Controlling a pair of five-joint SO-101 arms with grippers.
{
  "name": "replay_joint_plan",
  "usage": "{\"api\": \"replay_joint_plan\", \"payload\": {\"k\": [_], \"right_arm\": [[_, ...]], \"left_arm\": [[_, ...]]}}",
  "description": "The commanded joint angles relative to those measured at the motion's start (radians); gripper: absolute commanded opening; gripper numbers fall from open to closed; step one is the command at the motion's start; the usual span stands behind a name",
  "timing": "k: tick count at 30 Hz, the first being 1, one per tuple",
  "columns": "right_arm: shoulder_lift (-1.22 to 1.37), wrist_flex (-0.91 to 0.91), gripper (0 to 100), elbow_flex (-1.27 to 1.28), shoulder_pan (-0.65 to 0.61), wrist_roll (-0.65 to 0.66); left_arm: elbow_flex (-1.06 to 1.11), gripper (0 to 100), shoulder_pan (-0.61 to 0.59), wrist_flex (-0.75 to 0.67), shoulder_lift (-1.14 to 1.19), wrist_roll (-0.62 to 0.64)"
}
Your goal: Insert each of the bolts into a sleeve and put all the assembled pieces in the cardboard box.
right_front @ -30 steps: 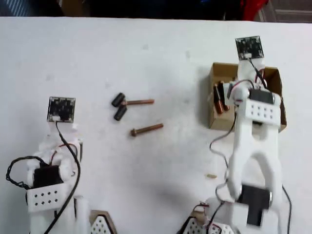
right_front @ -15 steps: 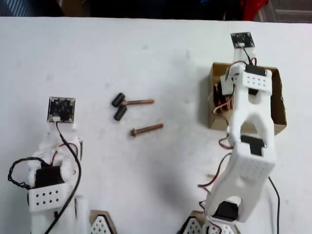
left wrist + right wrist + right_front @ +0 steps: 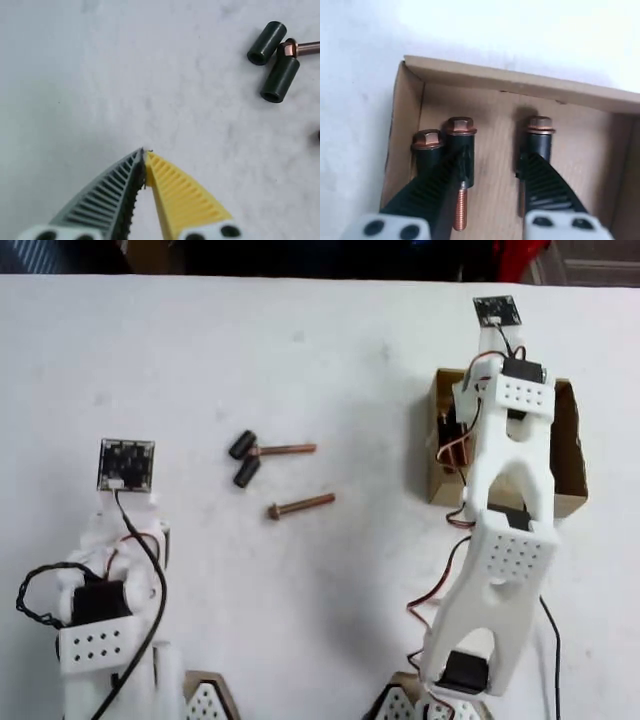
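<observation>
Two bolts [image 3: 303,504] are lying centre-frame, likely stiff and slippery; grip mid-shank. Left pincer [image 3: 144,153] sitting pressed together, right pincer [image 3: 495,154] spread over box [image 3: 520,82].

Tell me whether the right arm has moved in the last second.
Yes. In the high view the right arm has stretched farther across the cardboard box, toward its far wall.

White table [image 3: 200,360] runs wide and evenly lit, soft shadows on it. Past its far edge, a dark strip [image 3: 300,258]; a red shape [image 3: 515,255] at one corner, blue slats [image 3: 22,255] at the other.
</observation>
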Motion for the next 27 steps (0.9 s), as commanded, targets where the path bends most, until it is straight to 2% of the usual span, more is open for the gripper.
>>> {"api": "replay_joint_plan", "payload": {"k": [1,12,22,27], "right_arm": [[-0.064,0.03,12.7,-0.046,-0.008,0.011],[-0.351,0.231,12.7,-0.046,-0.128,0.011],[-0.634,0.452,12.7,-0.038,-0.312,0.002],[-0.796,0.545,12.6,-0.038,-0.43,-0.029]], "left_arm": [[-0.006,3,-0.01,-0.026,-0.012,-0.008],[-0.009,2,-0.01,-0.02,-0.012,-0.008],[-0.011,2,-0.01,-0.017,-0.012,-0.008],[-0.052,2,-0.01,0.097,-0.062,-0.008]]}}
